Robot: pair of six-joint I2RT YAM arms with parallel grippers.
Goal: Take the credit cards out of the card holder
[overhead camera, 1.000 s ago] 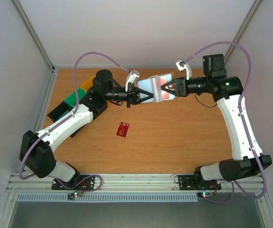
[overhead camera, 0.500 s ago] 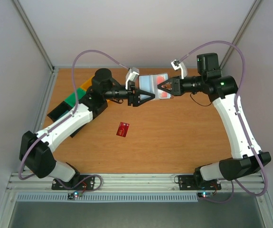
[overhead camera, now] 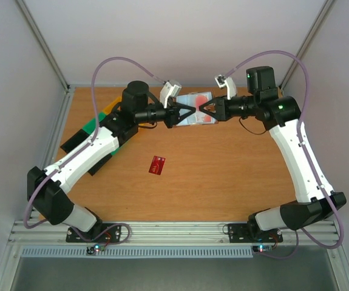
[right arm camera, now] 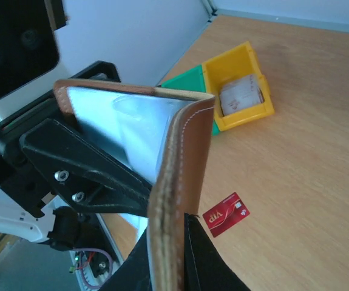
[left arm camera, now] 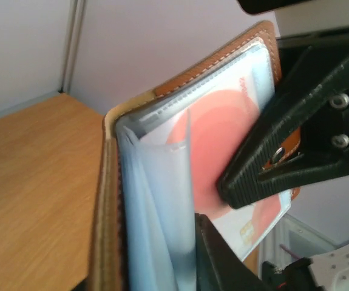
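Observation:
The card holder [overhead camera: 197, 99] hangs in the air above the back of the table, held from both sides. It is brown outside [right arm camera: 183, 157] and pale blue inside [left arm camera: 156, 200]. My left gripper [overhead camera: 186, 111] [left arm camera: 156, 254] is shut on one leaf with its clear sleeves. My right gripper [overhead camera: 203, 111] [right arm camera: 171, 242] is shut on the other leaf. Its black finger [left arm camera: 265, 170] presses on a red credit card [left arm camera: 213, 133] that sits in a sleeve. Another red credit card [overhead camera: 158, 165] [right arm camera: 225, 213] lies loose on the table.
A green bin [overhead camera: 89, 127] [right arm camera: 186, 82] and a yellow bin [overhead camera: 109, 111] [right arm camera: 241, 91] stand at the back left beside my left arm. The yellow one holds a pale item. Walls close the table in at the back and on both sides.
My left gripper opened wide, then closed on the card holder's leaf. Both grippers and the holder moved toward the back wall. The holder is still about as face-on from above.

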